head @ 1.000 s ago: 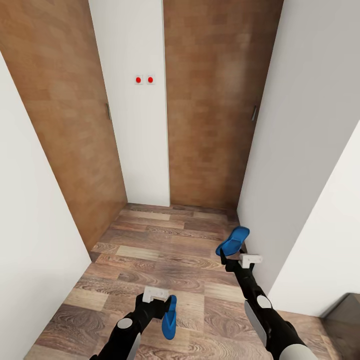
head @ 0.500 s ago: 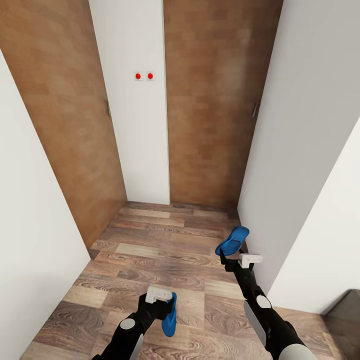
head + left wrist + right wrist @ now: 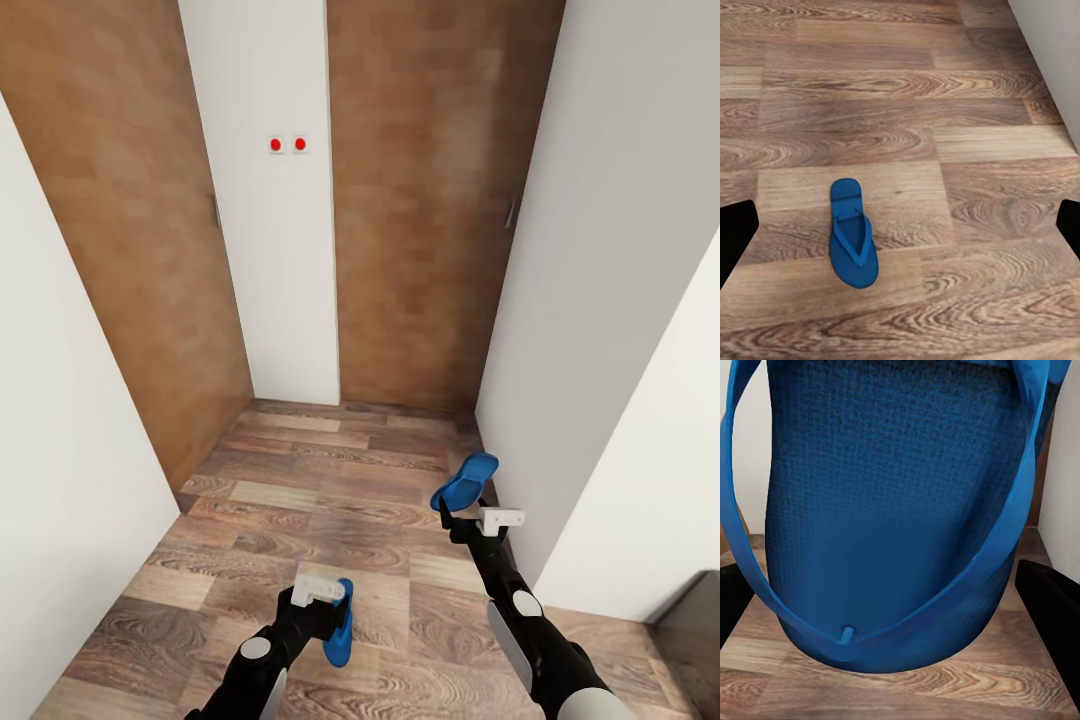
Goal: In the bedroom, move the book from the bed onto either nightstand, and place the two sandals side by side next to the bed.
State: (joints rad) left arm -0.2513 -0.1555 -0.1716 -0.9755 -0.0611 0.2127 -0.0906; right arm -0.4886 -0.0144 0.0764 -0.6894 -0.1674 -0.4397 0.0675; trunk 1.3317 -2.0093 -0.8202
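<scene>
Sandals come in two states here. One bright blue flat sandal (image 3: 853,236) lies sole-down on the grey-brown wood-plank floor (image 3: 330,480), near the bottom centre of the head view. Your left pincer (image 3: 325,603) hangs just above it, released, its fingers spread wide and apart from the straps. The other blue sandal (image 3: 466,481) is grasped in your right pincer (image 3: 447,508), lifted off the planks at the lower right beside the white wall.

Ahead are brown wooden doors (image 3: 420,200). A dark brown corner (image 3: 697,603) at the bottom right edge may be furniture, but I cannot tell what.

To do this step well, first confirm that the spot really is beside the bed before you commit. Turn your right wrist so the held sole faces down and its toe points the same way as its mate. Lower it until it touches the planks just beside the other, then let go. Keep your left arm lifted clear so you don't nudge the lying one.
</scene>
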